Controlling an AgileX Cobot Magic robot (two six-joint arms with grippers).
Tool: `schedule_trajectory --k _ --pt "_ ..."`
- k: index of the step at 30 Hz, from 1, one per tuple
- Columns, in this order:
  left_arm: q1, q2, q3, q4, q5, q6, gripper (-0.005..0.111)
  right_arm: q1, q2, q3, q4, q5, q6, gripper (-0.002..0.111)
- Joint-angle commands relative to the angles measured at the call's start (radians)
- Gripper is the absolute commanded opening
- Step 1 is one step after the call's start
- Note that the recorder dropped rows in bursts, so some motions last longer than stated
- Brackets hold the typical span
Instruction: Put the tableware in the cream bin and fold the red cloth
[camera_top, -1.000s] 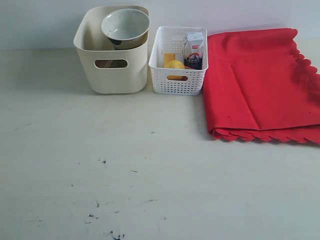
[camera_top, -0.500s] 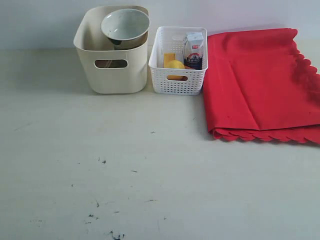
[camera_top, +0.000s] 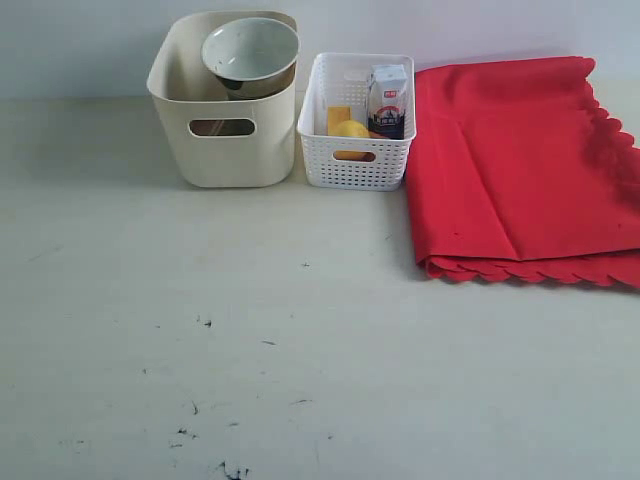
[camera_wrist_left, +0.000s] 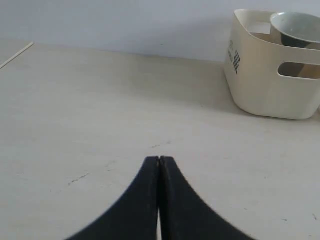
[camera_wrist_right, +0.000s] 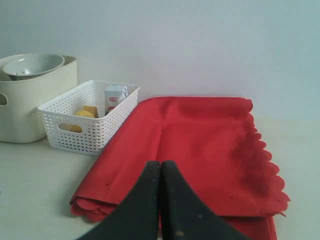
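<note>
The large red scalloped fabric cloth is judged soft, light and limp; it is best pinched at a corner. Both pairs of jaws are closed, empty.

Changes: none observed. No item inside, beside or to the right of the cream bin shows any shift in position or pose.

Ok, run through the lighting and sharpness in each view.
Exterior view: soft even light, no glare, faint shadow beside the cream bin. Left wrist view: left claw a dark, featureless shape. Right wrist view: right claw equally dark, red cloth sharp.
</note>
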Motion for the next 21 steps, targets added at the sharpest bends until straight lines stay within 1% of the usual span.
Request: schedule_trajectory --k 1,14,21 --pt "-0.005 -0.006 0.003 0.007 -0.001 0.001 0.0 -0.047 -0.007 0.004 -0.029 0.066 0.026 0.0" --pt "-0.005 -0.006 0.003 0.007 -0.001 0.001 0.0 -0.054 -0.007 0.004 -0.05 0.078 0.026 0.0" --pt "-0.005 -0.006 0.003 0.007 -0.001 0.001 0.0 -0.052 -0.007 0.004 -0.083 0.08 0.114 0.0"
